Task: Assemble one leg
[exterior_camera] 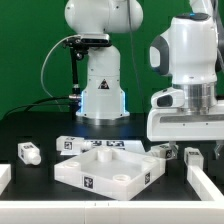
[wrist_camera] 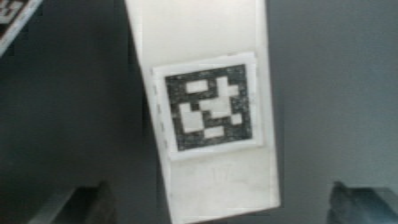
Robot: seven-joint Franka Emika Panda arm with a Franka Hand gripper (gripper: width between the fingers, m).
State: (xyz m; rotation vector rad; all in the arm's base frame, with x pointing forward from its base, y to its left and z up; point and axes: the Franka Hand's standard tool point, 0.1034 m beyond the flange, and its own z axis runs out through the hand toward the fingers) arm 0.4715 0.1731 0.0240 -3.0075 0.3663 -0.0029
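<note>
In the wrist view a leg, a white post with one black-and-white tag on its upper face, lies on the dark table between my two fingers. My gripper is open, with a dark gap on each side between the fingers and the post. In the exterior view my gripper hangs low at the exterior view's right. Small tagged white pieces lie right beside it, and its hand partly hides what is under it. Another leg lies at the exterior view's left.
The large white square tray-like piece lies in the front middle. A tagged white strip lies behind it. White blocks stand at the left edge and the front right. The robot's base stands at the back.
</note>
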